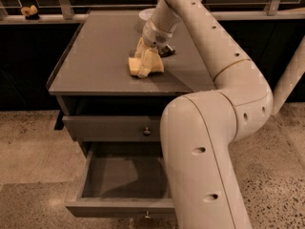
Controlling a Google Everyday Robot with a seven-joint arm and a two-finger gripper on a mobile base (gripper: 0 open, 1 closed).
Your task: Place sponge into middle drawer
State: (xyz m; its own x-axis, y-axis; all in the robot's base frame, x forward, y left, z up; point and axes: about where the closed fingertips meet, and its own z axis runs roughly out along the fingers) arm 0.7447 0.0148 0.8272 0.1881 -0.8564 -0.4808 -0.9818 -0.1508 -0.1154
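The pale yellow sponge (145, 66) lies on the grey tabletop (95, 56), a little right of its middle. My gripper (146, 55) reaches down from the white arm (209, 46) and sits right on top of the sponge, touching it. The middle drawer (121, 175) is pulled open below, its inside bare, and its front with a small knob (147, 215) faces me.
The upper drawer front (109, 128) with its knob is closed just under the tabletop. A white bowl (147, 14) stands at the back of the table behind the arm. A small dark bar (166, 50) lies beside the gripper. My arm's big lower link (200, 166) covers the cabinet's right side.
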